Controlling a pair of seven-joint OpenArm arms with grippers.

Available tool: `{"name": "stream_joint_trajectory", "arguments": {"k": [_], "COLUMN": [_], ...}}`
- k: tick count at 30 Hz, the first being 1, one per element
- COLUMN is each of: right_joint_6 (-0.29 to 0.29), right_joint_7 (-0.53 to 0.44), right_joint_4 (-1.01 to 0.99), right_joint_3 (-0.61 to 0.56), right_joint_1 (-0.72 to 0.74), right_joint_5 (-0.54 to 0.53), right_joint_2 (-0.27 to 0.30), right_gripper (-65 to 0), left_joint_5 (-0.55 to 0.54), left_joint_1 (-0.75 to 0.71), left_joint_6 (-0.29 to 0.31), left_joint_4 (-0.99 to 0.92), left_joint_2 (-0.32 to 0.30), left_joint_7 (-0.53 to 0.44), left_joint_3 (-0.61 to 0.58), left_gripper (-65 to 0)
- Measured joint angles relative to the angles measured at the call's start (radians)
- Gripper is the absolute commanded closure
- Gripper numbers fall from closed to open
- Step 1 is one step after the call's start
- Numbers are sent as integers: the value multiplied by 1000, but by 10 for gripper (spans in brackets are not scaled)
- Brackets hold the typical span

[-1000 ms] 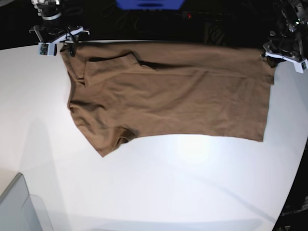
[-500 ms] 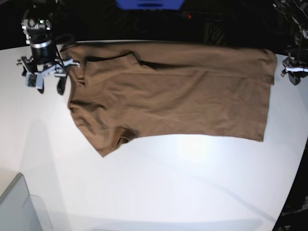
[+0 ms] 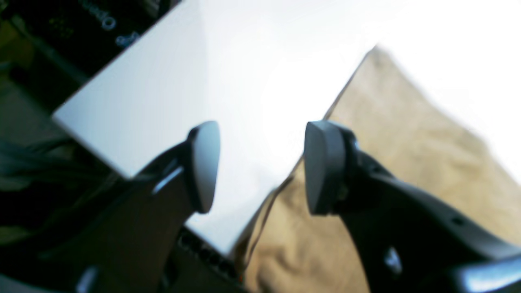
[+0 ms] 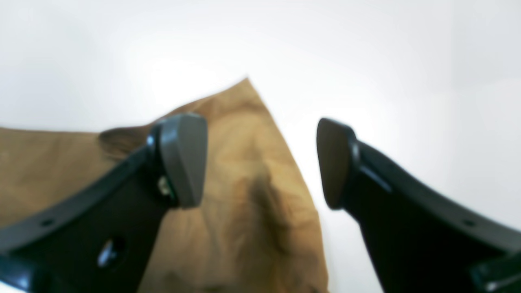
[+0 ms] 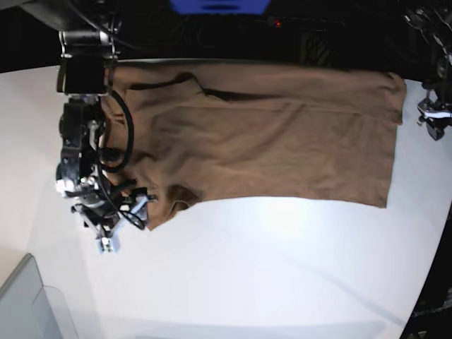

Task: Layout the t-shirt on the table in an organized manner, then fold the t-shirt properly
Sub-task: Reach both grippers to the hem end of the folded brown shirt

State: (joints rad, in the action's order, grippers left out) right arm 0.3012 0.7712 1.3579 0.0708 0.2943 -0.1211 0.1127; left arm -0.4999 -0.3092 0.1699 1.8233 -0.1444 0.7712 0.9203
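Note:
The tan-brown t-shirt [image 5: 268, 141] lies spread on the white table [image 5: 247, 268], its far edge along the table's back. A sleeve tip points toward the front left. My right gripper [image 5: 121, 220] hangs open over that sleeve tip. In the right wrist view its open gripper [image 4: 258, 162] is empty and straddles the sleeve's pointed corner [image 4: 252, 195]. My left gripper [image 5: 432, 119] is just off the shirt's right edge. In the left wrist view it is open [image 3: 262, 167] and empty, above the shirt's edge [image 3: 407, 162] and the bare table [image 3: 183, 81].
A grey translucent bin [image 5: 25, 304] stands at the front left corner. A blue object [image 5: 219, 6] sits beyond the table's back edge. The table's curved edge runs down the right side [image 5: 438, 233]. Dark clutter lies behind the table.
My right arm has swung from the shirt's far left corner toward the front, down to the front-left sleeve tip. My left gripper has stayed off the right edge, a little higher. The shirt is unmoved.

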Motion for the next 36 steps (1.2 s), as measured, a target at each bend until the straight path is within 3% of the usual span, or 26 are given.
{"name": "stream_joint_trajectory", "arguments": {"k": [2, 11, 14, 17, 23, 24, 28, 36], "right_joint_6": [2, 1, 0, 1, -2, -2, -2, -2], "right_joint_7": [-16, -278, -311, -331, -329, -332, -355, -370], "right_joint_4": [-82, -342, -377, -393, -400, -400, -389, -388], "right_joint_3": [-2, -2, -6, -7, -41, -41, -40, -40], "right_joint_1": [37, 52, 58, 61, 60, 56, 34, 24], "right_joint_5": [3, -1, 1, -8, -9, -12, -22, -24], "right_joint_2": [0, 1, 2, 1, 4, 3, 3, 3], "right_gripper": [-423, -421, -415, -344, -22, 0, 0, 0], "left_joint_5": [4, 7, 11, 64, 182, 194, 256, 314], "left_joint_1": [3, 105, 155, 215, 368, 396, 522, 592], "left_joint_6": [-2, -5, -7, -5, 9, 8, -5, -1], "left_joint_4": [-2, -84, -142, -213, -404, -441, -638, -839], "left_joint_2": [-21, -65, -70, -114, -178, -182, -206, -194], "left_joint_7": [-6, -6, 1, -5, -15, -16, -28, -282], "left_joint_3": [3, -3, -2, -27, -172, -190, -269, -492], "left_gripper": [-323, -323, -323, -323, -324, -324, -324, -324]}}
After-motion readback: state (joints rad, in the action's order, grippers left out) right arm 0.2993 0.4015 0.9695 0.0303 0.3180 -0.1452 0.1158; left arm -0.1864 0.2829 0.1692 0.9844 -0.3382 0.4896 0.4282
